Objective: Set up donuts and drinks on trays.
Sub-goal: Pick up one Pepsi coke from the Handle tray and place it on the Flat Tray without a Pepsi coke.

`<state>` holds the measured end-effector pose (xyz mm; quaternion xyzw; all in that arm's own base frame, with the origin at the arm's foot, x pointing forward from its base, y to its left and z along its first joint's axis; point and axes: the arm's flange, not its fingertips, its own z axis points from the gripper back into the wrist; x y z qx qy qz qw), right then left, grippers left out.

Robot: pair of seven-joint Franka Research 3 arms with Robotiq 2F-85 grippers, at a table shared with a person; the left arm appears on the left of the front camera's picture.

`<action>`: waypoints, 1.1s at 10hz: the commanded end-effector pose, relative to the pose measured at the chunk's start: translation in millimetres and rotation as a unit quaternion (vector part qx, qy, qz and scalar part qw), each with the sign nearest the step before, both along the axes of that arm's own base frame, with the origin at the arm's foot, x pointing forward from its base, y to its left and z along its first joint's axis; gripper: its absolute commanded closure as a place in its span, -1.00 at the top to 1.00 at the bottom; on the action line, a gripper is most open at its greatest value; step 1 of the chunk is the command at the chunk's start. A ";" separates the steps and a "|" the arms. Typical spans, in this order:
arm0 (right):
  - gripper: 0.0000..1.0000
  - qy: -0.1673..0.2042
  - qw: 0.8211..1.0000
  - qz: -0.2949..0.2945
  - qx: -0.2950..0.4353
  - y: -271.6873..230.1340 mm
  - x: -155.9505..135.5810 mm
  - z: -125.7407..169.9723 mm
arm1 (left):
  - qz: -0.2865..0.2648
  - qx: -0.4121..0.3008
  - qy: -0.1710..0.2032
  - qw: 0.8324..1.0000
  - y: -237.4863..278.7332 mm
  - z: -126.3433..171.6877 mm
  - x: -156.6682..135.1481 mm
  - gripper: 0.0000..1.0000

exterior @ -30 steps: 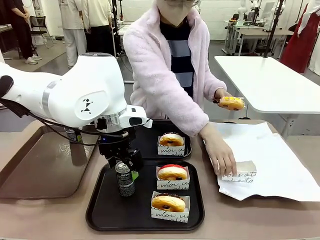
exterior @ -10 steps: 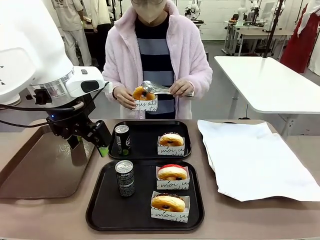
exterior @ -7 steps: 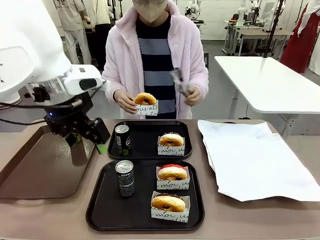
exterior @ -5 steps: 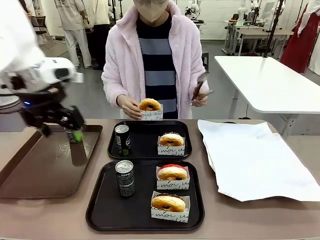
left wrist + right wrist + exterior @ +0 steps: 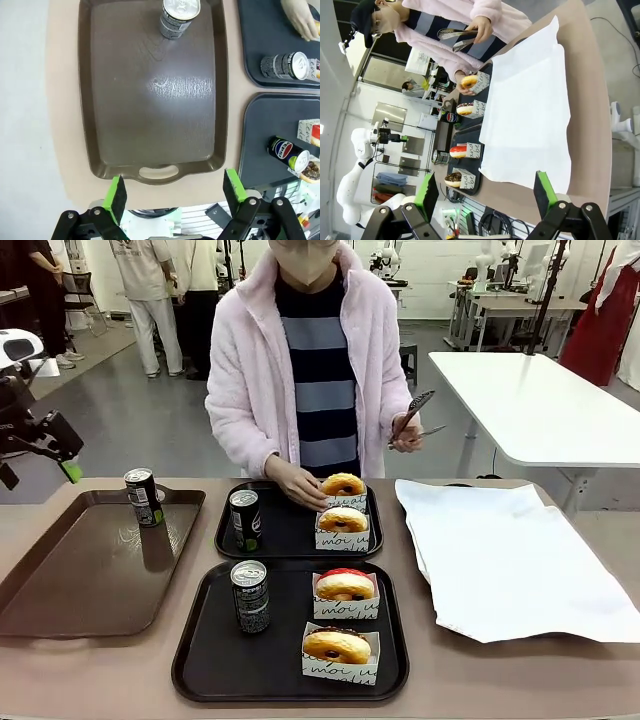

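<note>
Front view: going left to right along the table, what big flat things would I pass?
Brown tray with one can → two black trays, one behind the other, holding cans and donuts → white paper sheet.

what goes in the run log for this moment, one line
left pincer: open, empty, above brown tray | right pincer: open | person's hand: setting donut on far black tray

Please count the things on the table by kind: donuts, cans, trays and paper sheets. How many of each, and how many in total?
Donuts: 4
Cans: 3
Black trays: 2
Brown tray: 1
White paper sheet: 1
Total: 11
</note>
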<state>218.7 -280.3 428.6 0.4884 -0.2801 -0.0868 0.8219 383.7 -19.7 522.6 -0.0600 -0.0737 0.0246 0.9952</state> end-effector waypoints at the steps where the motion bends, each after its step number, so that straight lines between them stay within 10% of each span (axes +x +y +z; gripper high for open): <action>1: 1.00 -0.016 1.000 0.000 0.005 -1.8 1.6 0.4 | -0.011 0.009 0.000 1.000 -12.7 -5.8 -2.2 1.00; 5: 1.00 -0.016 1.000 0.000 0.005 -1.8 1.6 0.4 | -0.013 0.008 0.002 1.000 -12.6 -2.8 -1.4 1.00; 6: 1.00 -0.016 1.000 0.000 0.005 -1.8 1.6 0.4 | -0.047 -0.104 0.086 0.990 -0.1 10.4 21.6 1.00; 8: 1.00 -0.016 1.000 0.000 0.005 -1.8 1.6 0.4 | -0.091 -0.324 0.224 0.914 45.2 11.7 63.8 1.00; 11: 1.00 -0.016 1.000 0.000 0.005 -1.8 1.6 0.4 | -0.161 -0.458 0.197 0.852 92.9 -13.4 100.3 1.00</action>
